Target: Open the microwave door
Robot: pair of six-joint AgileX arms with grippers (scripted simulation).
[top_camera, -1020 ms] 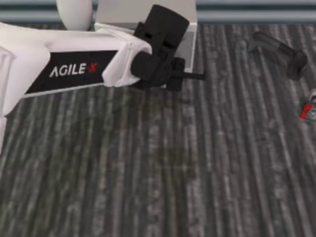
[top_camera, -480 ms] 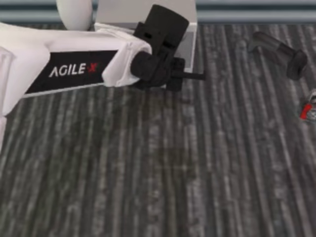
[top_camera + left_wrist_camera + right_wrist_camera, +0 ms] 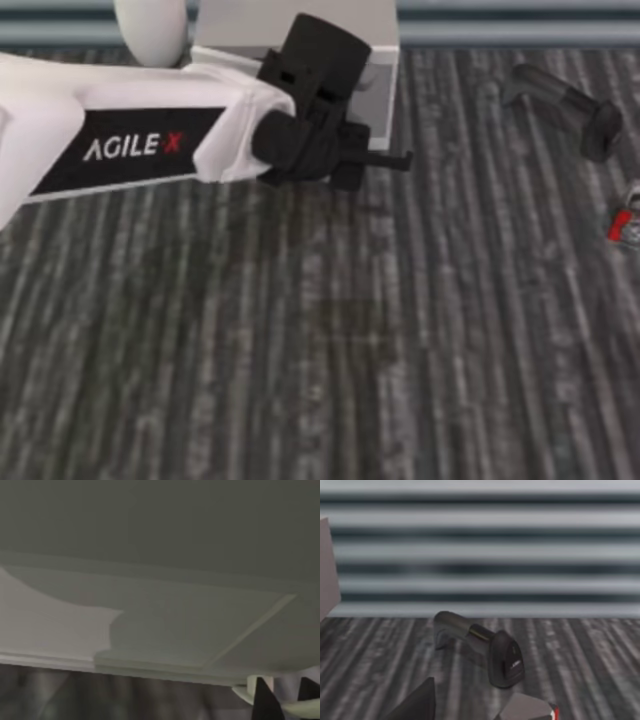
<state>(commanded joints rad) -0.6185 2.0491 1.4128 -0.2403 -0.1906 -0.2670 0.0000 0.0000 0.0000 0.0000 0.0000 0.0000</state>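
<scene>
Microwave (image 3: pixel 300 22) sits at the far edge of the bench (image 3: pixel 330 340), left of centre in the top view. Only its flat grey top and part of the front show past the arm.

Left arm reaches across from the top view's left. Left gripper (image 3: pixel 392 158) is at the microwave's front right corner, near the door's free edge. Two dark fingertips (image 3: pixel 265 702) show in the left wrist view beside a pale curved handle (image 3: pixel 250 692). Cannot tell whether the gripper is clamped on it or released.

Microwave fills the left wrist view at close range: plain grey surface with faint panel lines.

Right gripper not visible in the top view.

A dark handheld scanner (image 3: pixel 565 105) lies well to the right. A small red-and-grey object (image 3: pixel 622 224) lies at the right edge.
</scene>
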